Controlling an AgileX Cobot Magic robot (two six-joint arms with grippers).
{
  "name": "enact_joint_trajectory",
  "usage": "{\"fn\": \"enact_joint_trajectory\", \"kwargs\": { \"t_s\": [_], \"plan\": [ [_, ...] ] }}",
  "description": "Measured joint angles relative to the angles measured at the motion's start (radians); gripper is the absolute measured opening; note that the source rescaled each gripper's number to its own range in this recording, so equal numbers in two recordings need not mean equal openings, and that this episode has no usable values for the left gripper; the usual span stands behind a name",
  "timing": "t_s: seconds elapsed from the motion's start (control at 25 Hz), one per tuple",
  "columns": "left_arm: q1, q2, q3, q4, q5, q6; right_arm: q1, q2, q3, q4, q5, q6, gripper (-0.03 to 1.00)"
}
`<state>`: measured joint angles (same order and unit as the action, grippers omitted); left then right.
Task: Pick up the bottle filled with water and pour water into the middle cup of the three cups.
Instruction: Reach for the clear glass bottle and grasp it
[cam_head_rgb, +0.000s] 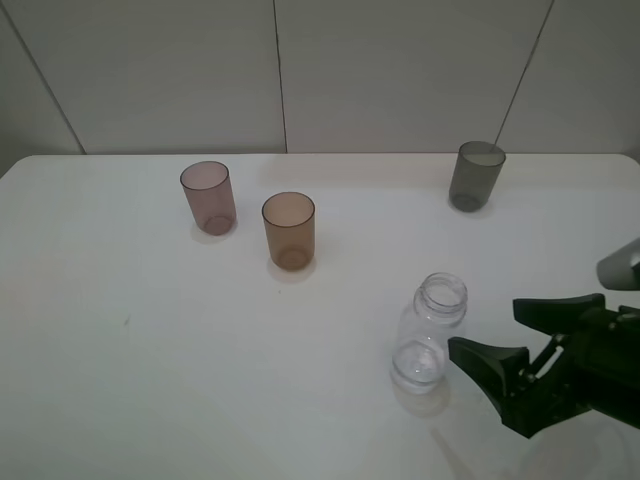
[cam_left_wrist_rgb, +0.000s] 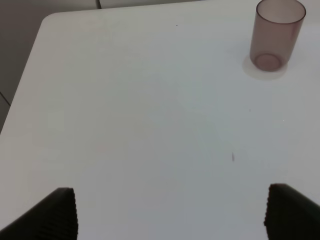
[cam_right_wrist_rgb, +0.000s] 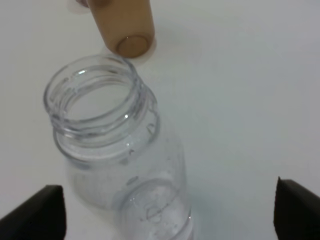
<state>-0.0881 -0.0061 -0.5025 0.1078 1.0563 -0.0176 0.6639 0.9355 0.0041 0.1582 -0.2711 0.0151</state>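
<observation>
The clear uncapped bottle stands upright on the white table, right of centre. It fills the right wrist view. My right gripper is open just to the right of the bottle, not touching it, with its fingertips apart on either side. The amber-brown middle cup stands upright left of the bottle and also shows in the right wrist view. The pinkish-mauve cup stands to its left and also shows in the left wrist view. The dark grey cup stands at the back right. My left gripper is open over bare table.
A grey panelled wall runs behind the table's far edge. The table's rounded left corner shows in the left wrist view.
</observation>
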Motion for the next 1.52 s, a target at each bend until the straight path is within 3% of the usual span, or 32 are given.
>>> {"fn": "enact_joint_trajectory", "kwargs": {
  "t_s": [0.16,0.36,0.64,0.84,1.24,1.52],
  "plan": [
    [0.000,0.000,0.000,0.000,0.000,0.000,0.000,0.064,0.000,-0.017,-0.082,-0.001,0.88],
    [0.000,0.000,0.000,0.000,0.000,0.000,0.000,0.156,-0.001,-0.022,-0.120,-0.001,0.88],
    [0.000,0.000,0.000,0.000,0.000,0.000,0.000,0.295,-0.003,-0.057,-0.298,0.023,0.88],
    [0.000,0.000,0.000,0.000,0.000,0.000,0.000,0.376,-0.003,-0.125,-0.359,0.095,0.88],
    [0.000,0.000,0.000,0.000,0.000,0.000,0.000,0.380,-0.003,-0.207,-0.380,0.143,0.88],
    [0.000,0.000,0.000,0.000,0.000,0.000,0.000,0.380,-0.003,-0.326,-0.389,0.211,0.88]
  ]
}}
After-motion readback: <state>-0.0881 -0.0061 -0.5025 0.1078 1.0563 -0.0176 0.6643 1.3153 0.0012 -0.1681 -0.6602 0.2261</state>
